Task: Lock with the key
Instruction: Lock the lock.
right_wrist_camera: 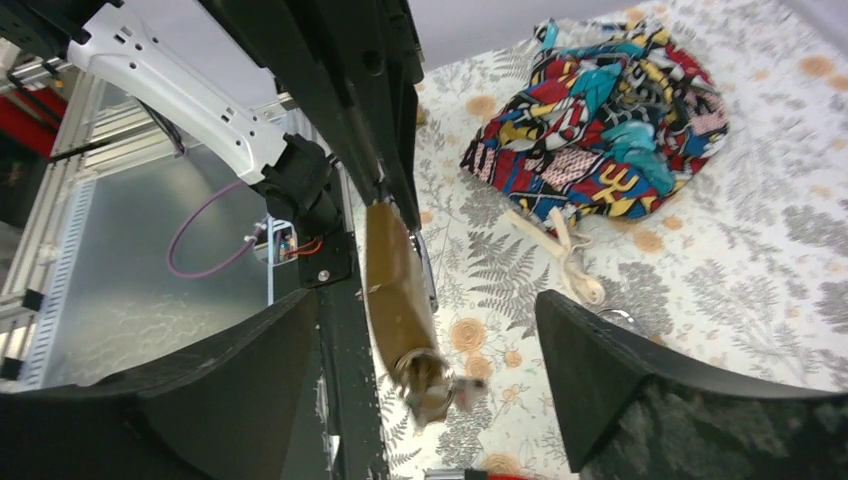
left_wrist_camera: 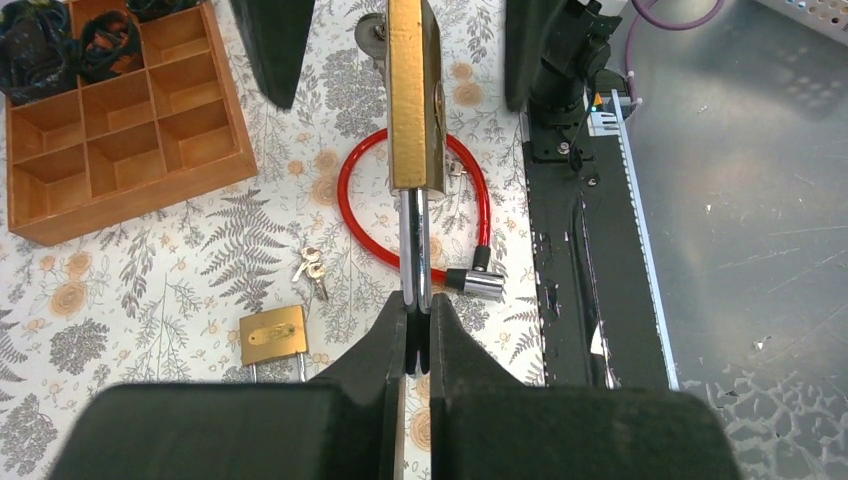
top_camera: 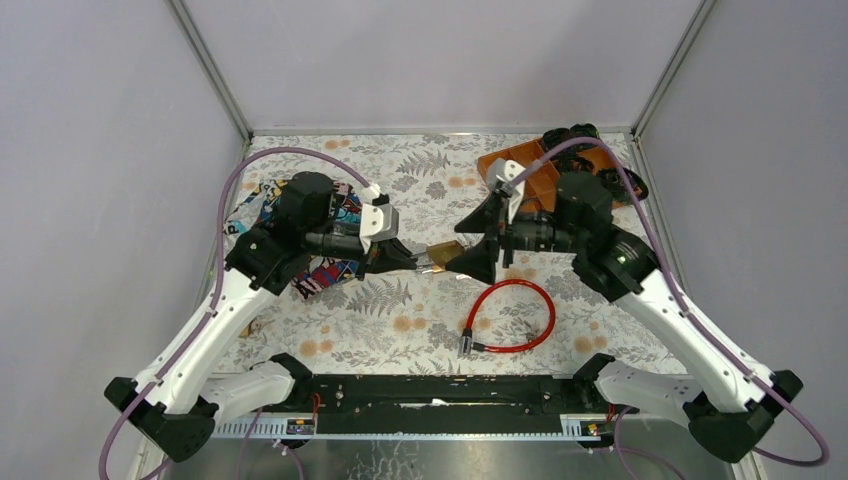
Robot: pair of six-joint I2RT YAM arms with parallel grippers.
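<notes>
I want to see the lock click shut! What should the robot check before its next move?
1. The left pincer is shut on the shackle of the padlock: ok.
2. The key sits in the padlock's end: ok.
3. The right pincer is open, with one finger on each side of the key: ok.
4. The right pincer grips the key: not ok, there are gaps on both sides.
5. The shackle is pushed fully in: cannot tell.

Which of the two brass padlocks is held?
The padlock clamped by its shackle in the left gripper; the spare padlock lies flat near the small keys.
</notes>
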